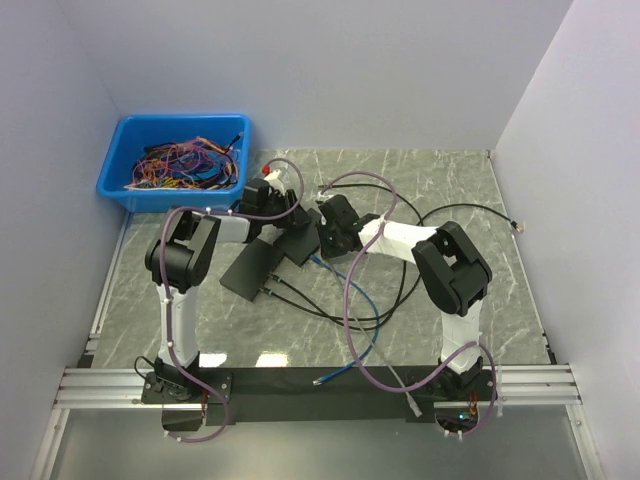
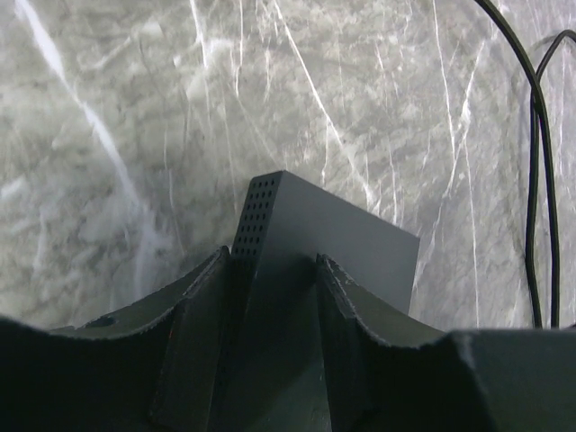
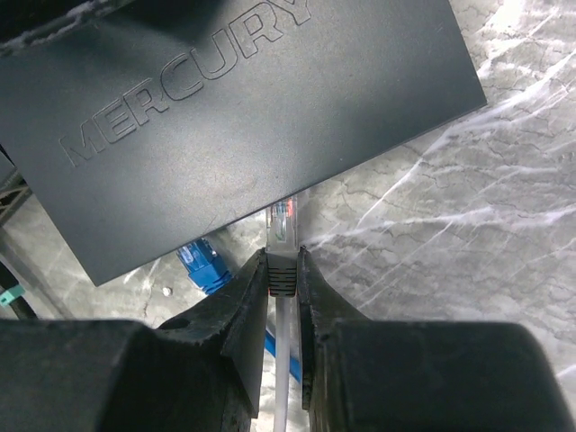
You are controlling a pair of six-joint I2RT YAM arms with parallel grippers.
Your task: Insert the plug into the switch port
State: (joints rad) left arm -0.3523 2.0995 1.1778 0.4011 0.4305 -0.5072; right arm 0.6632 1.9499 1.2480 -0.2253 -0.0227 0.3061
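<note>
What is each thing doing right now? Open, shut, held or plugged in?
switch: between the left gripper's fingers, not yet held.
left gripper: partly open, closing on the switch.
right gripper: shut on the plug.
plug: held, tip at the switch's edge, clear body showing.
blue plug: against the switch's edge; plugged in or not, cannot tell.
blue bin: full of loose wires.
</note>
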